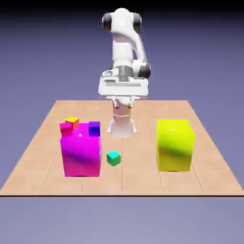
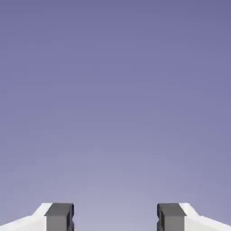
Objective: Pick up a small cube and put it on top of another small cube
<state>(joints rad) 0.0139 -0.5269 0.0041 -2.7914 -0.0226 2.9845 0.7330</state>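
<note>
Teal cube (image 1: 113, 158) (small), gripper (image 2: 115, 216) open

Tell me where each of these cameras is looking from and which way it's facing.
Exterior view: stands off the robot, across the table and above it, facing the arm; base, arm and gripper all show, with the cubes nearer the camera.
Hand view: rides on the hand, looking out along the gripper; only plain blue-violet backdrop fills it, with the two open fingers at the bottom edge, left and right.
Shared: both show the gripper's fingers and the backdrop; no cube or table appears in the hand view.
</note>
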